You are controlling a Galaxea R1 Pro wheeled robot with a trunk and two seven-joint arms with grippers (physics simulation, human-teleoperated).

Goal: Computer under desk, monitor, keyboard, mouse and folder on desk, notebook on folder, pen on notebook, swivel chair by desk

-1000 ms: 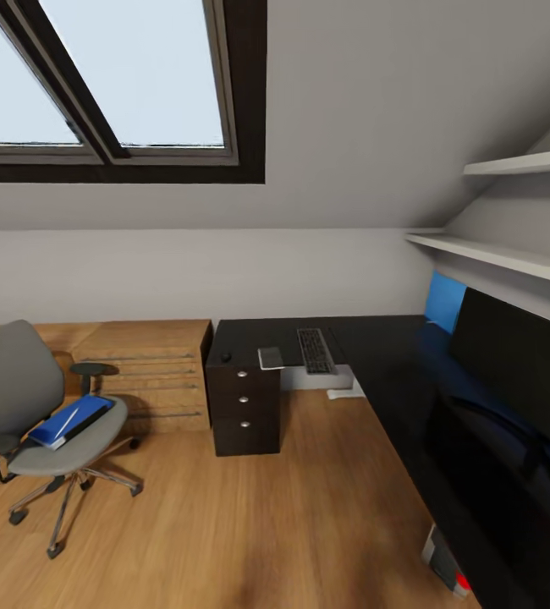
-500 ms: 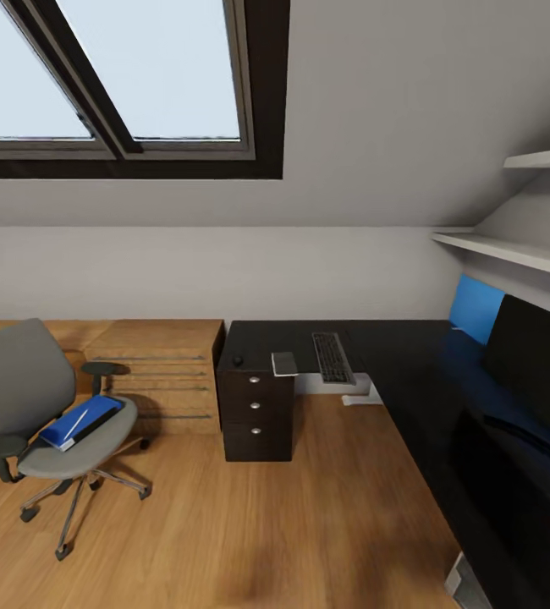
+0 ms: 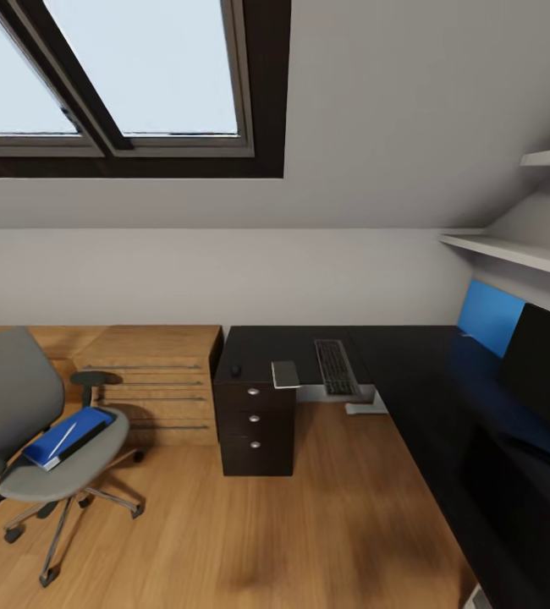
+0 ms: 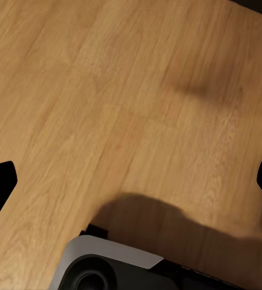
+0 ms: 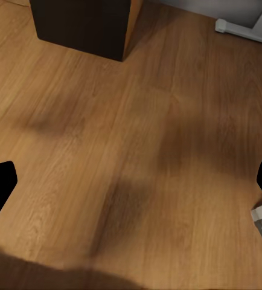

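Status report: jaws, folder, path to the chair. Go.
Both jaws wide open, empty, over bare wood floor. Folder flat on the swivel chair seat, white pen-like item on top. Keyboard and mouse on desk. Floor to chair unobstructed.

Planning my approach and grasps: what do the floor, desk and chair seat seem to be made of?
Floor: wood planks with visible grain and a slight sheen. Desk: very dark, smooth, somewhat glossy top, probably laminate or painted wood. Swivel chair: matte grey seat, likely fabric or plastic; the base looks like metal.
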